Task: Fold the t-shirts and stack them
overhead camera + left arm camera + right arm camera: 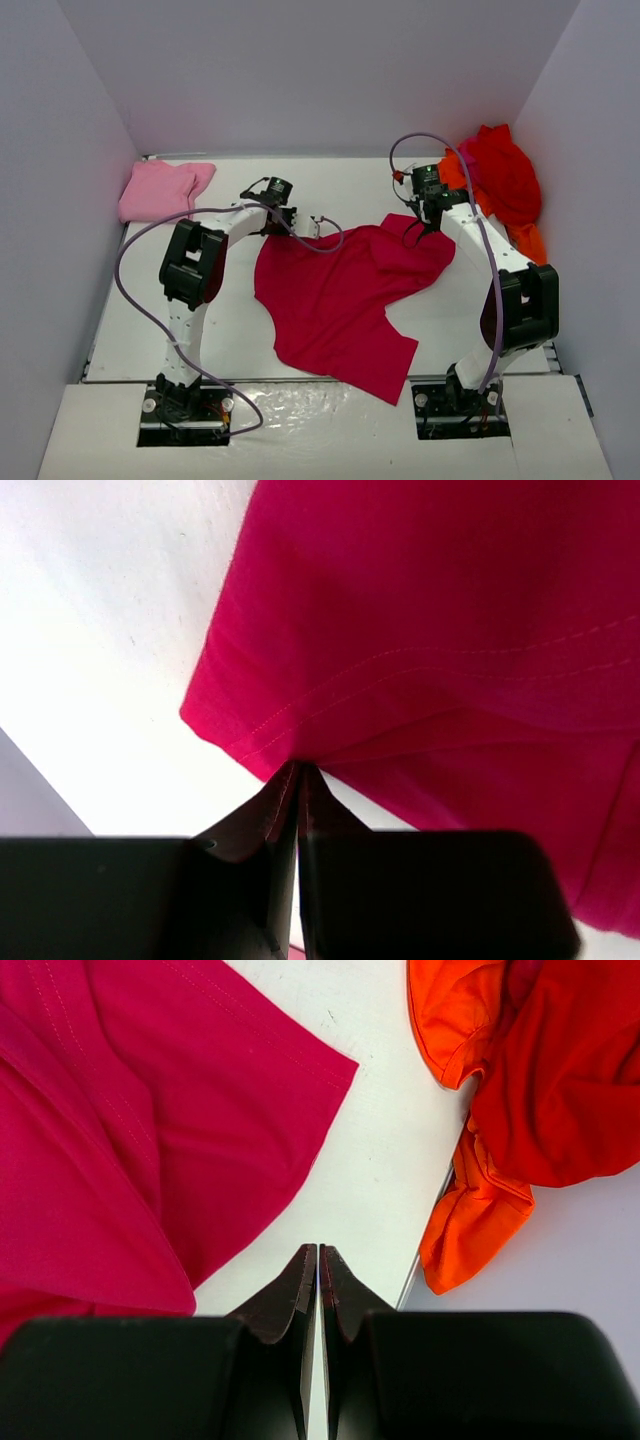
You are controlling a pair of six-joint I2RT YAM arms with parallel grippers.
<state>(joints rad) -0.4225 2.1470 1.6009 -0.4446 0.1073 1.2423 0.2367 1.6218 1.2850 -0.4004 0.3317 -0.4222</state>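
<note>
crimson-magenta t-shirt (340,300): laid open and unfolded across the middle of the worktop (130,330), between the two arms; the cloth is rumpled, and one flap is spread toward the near edge.
left gripper (298,772): closed to a pinch on the hem at the far left edge of the crimson-magenta t-shirt; creases in the cloth are seen drawn toward the fingertips.
right gripper (319,1252): closed tight, with nothing caught between the fingers; it is held over bare worktop just beside the far right corner of the crimson-magenta t-shirt, between that shirt and the orange one.
light pink t-shirt (165,190): gathered into a compact, roughly folded bundle in the far left corner, well apart from the others.
red t-shirt (505,175): bunched in a heap in the far right corner.
orange t-shirt (470,1240): crumpled under and beside the red t-shirt, touching it; its near end is laid across the right edge of the worktop.
cable (135,290): a lilac one is looped loosely along each arm.
</note>
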